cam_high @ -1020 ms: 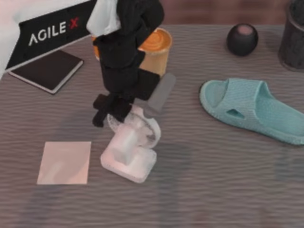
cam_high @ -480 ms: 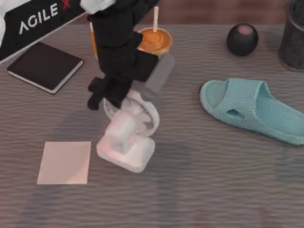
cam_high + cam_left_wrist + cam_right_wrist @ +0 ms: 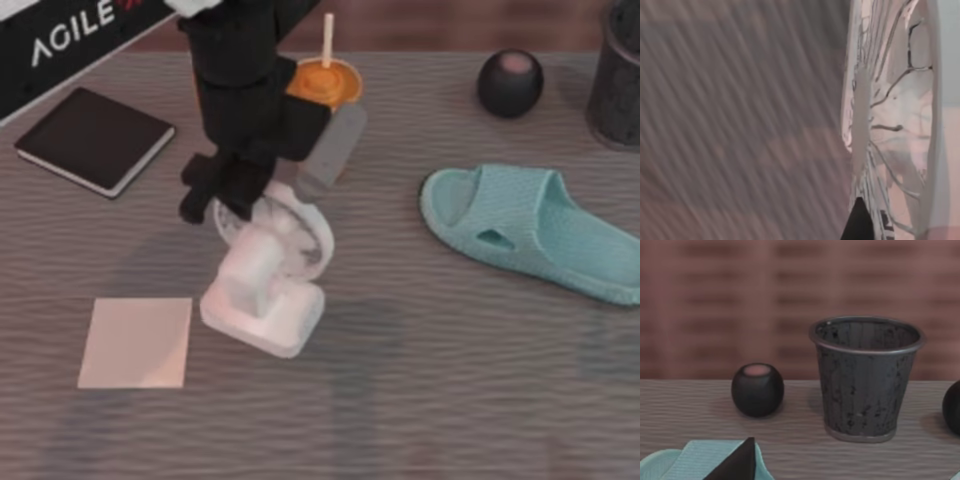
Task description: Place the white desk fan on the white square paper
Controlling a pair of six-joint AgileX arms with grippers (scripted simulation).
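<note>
The left gripper [image 3: 232, 205] is clamped on the white desk fan [image 3: 268, 285] at its grilled head. The white square paper [image 3: 136, 342] lies near, leftward of the gripper, its surface bare; the right arm is out of the top view.

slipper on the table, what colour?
Light teal slipper, with a fine textured surface; clearest in the top view.

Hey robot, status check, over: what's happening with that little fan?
Left gripper clamped on white desk fan. Fan beside white square paper, not on it. Path looks clear. Right arm out of view.
</note>
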